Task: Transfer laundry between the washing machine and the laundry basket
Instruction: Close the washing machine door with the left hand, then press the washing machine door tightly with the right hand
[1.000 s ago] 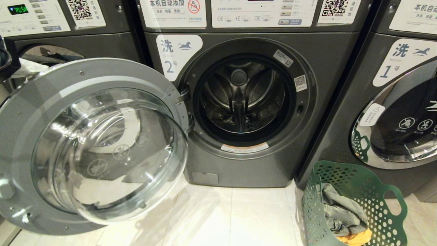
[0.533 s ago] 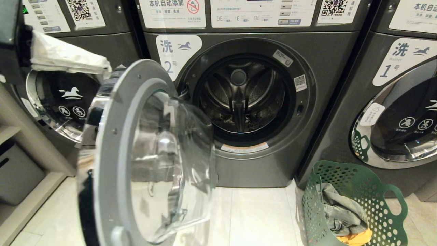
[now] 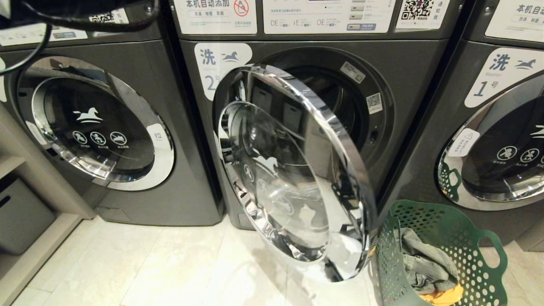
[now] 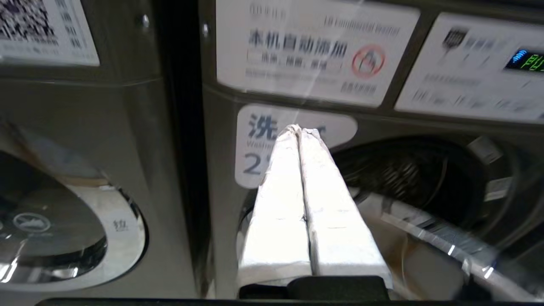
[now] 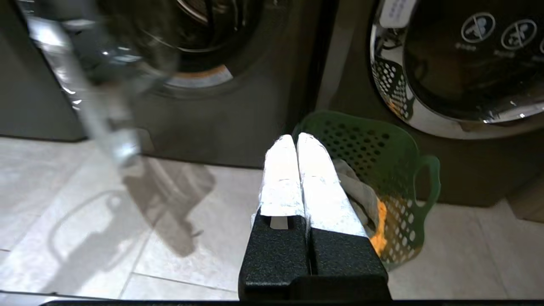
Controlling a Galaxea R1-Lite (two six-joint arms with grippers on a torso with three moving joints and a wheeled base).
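Washing machine [image 3: 408,59] dark grey, white "2" label; door [image 3: 297,170] chrome-rimmed, clear glass; laundry basket [image 3: 442,229] beyond right gripper [image 5: 296,142] green, round perforations; laundry [image 3: 425,263] grey, orange-yellow

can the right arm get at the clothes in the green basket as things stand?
Probably yes. The right gripper, shut and empty, is held back from the laundry basket, whose top is open, with the grey garment and the orange-yellow one exposed. The half-shut washer door sits beside it, not over it.
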